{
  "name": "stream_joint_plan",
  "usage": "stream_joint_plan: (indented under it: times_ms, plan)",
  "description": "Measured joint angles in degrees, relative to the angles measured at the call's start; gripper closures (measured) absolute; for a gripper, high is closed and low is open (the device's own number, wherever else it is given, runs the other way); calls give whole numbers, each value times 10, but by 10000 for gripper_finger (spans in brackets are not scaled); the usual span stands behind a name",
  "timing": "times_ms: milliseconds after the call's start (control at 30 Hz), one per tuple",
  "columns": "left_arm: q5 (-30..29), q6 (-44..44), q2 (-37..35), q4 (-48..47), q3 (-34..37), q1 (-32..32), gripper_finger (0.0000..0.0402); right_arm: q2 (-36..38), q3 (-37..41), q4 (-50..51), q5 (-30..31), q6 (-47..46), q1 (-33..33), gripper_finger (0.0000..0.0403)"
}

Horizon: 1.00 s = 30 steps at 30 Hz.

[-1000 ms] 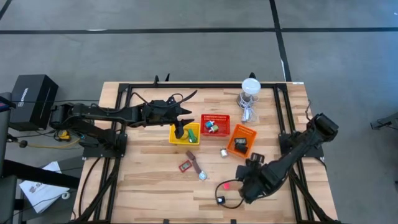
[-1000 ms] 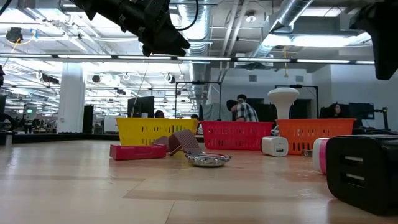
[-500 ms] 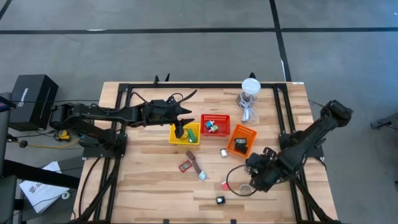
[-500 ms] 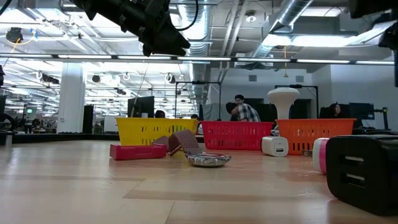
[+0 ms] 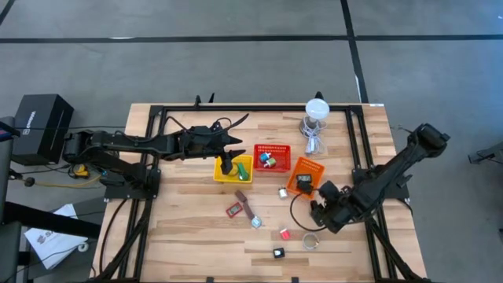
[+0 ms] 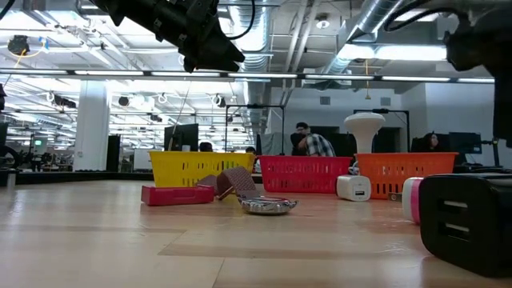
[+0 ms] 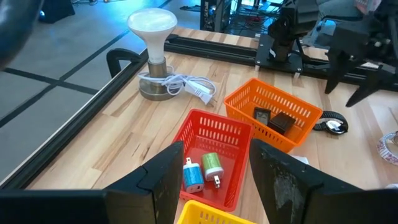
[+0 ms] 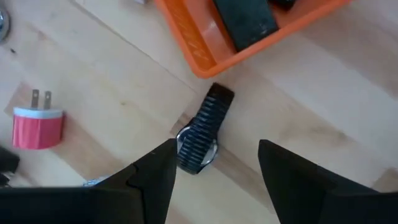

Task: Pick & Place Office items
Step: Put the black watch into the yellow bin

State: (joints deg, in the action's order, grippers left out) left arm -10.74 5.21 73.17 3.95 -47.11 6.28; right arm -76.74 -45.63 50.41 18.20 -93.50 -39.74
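Note:
My left gripper (image 5: 228, 165) hangs open above the yellow basket (image 5: 238, 170); in the left wrist view its fingers (image 7: 165, 180) hold nothing. My right gripper (image 8: 214, 155) is open just above the table, beside the near edge of the orange basket (image 8: 205, 53). A black-banded watch (image 8: 202, 134) lies flat on the wood between and beyond its fingers, untouched. Loose on the table are a red plug (image 5: 284, 233), a black charger (image 5: 278, 252), a ring-shaped item (image 5: 311, 240), a white charger (image 5: 281, 192), a brown-strapped watch (image 5: 250, 211) and a red item (image 5: 234, 210).
The red basket (image 5: 272, 157) holds small blue, white and green plugs; the orange basket (image 5: 305, 178) holds black items. A white-topped lamp with a coiled cable (image 5: 316, 118) stands near the far edge. Black frame rails run along both table sides. Bare wood lies near the front edge.
My right gripper has drawn back from the near edge toward the orange basket, lowering slightly. The ring-shaped item now shows uncovered on the table where the gripper was. The left arm has kept still.

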Motion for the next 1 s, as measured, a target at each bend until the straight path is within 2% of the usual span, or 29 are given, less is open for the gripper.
stream_joint_plan:
  times_ms: [300, 433, 633, 767, 1000]
  plan:
    - [-3, 0, 0, 0, 0, 0, 225, -76, 0, -48, -33, 8, 32, 187]
    - [-2, 0, 0, 0, 0, 0, 225, -94, 0, -68, -61, 34, 43, 187]
    - [-2, 0, 0, 0, 0, 0, 225, -108, 0, -64, -63, 39, 61, 189]
    - [-2, 0, 0, 0, 0, 0, 225, -107, 0, -68, -63, 42, 68, 208]
    - [-2, 0, 0, 0, 0, 0, 225, -106, 0, -70, -81, 66, 69, 264]
